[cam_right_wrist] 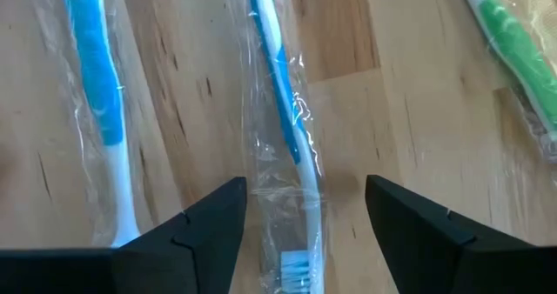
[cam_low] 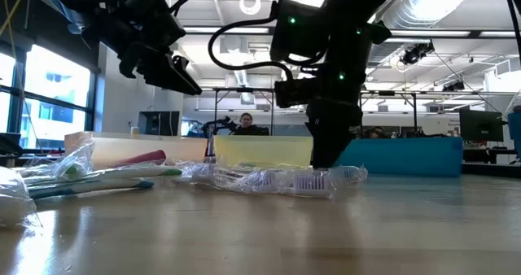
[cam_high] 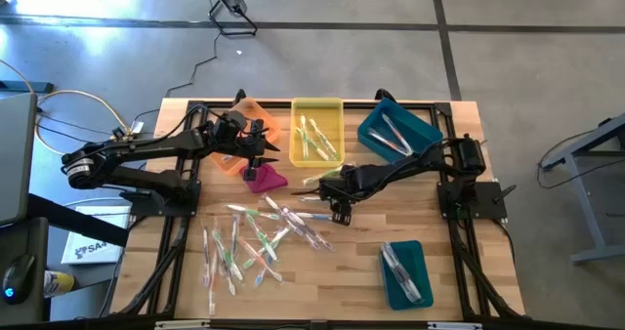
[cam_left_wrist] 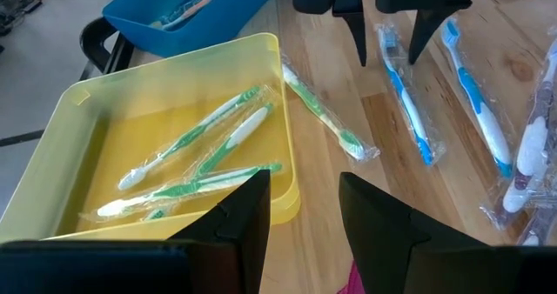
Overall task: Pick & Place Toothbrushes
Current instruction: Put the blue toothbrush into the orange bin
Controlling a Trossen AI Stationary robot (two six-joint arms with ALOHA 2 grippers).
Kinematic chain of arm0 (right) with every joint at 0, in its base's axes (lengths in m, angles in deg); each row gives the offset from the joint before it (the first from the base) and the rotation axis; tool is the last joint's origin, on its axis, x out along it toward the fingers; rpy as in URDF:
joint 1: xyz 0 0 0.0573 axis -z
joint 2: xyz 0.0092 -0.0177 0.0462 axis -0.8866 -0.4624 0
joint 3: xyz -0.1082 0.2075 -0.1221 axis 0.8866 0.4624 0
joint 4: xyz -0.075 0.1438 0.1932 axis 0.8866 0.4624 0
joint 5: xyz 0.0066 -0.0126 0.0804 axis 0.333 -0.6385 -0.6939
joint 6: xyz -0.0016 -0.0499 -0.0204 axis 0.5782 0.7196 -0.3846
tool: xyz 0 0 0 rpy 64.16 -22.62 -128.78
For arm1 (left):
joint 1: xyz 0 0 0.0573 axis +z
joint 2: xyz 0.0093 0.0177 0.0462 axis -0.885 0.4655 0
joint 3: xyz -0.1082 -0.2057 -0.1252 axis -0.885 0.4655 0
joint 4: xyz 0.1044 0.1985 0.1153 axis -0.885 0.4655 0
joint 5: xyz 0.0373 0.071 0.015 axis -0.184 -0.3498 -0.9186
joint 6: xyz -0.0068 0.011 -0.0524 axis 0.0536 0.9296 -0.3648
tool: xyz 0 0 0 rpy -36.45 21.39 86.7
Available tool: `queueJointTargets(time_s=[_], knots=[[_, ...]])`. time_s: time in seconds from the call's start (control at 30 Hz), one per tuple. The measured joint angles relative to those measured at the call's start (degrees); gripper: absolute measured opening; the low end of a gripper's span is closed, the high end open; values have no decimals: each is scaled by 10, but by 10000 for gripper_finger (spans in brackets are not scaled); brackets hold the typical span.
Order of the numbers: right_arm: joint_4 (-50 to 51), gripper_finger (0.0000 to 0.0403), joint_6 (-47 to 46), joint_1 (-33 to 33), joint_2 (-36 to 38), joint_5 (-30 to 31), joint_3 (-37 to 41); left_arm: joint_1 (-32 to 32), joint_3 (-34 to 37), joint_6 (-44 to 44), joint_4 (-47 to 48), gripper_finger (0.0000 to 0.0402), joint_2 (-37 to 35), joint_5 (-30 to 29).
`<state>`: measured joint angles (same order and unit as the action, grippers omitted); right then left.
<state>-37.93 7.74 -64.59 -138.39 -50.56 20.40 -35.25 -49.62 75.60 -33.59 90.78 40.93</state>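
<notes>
The wooden tabletop (cam_high: 459,262) carries four bins: an orange bin (cam_high: 256,115), a yellow bin (cam_high: 317,133) and a teal bin (cam_high: 395,133) along the far edge, and a second teal bin (cam_high: 405,271) near the right front corner. A magenta cloth lump (cam_high: 264,178) lies just in front of the orange bin.

The toothbrushes (cam_high: 259,240), each in a clear wrapper, lie scattered on the tabletop left of centre; several green ones already sit in the yellow bin, and others show in both teal bins.

The right gripper (cam_high: 337,206) is low over the middle of the tabletop, its fingers spread wide on either side of a wrapped blue toothbrush (cam_right_wrist: 283,111) that lies between them, not yet grasped. A second blue toothbrush (cam_right_wrist: 96,76) lies close beside it.

The left gripper (cam_high: 262,152) hangs above the tabletop near the orange and yellow bins, fingers partly apart and holding nothing.

The risks, as I judge them: the slick wrapper could let the thin handle slip or roll as the fingers close, the fingers could pinch only loose film, or one could snag the neighbouring brush's wrapper and drag it along.
</notes>
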Motion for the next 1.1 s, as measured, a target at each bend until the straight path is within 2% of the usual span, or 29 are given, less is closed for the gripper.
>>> queueJointTargets(time_s=[0.13,0.43,0.63,1.1], knots=[[0,201,2,1,0,-3,0,0,0,0,0,134,0,0],[-1,81,1,4,-2,-16,0,0,0,0,-1,134,0,-13],[-1,21,2,4,-2,-14,1,0,0,0,-1,134,0,-14],[-1,7,4,4,-2,-41,1,0,0,0,0,134,0,-15]])
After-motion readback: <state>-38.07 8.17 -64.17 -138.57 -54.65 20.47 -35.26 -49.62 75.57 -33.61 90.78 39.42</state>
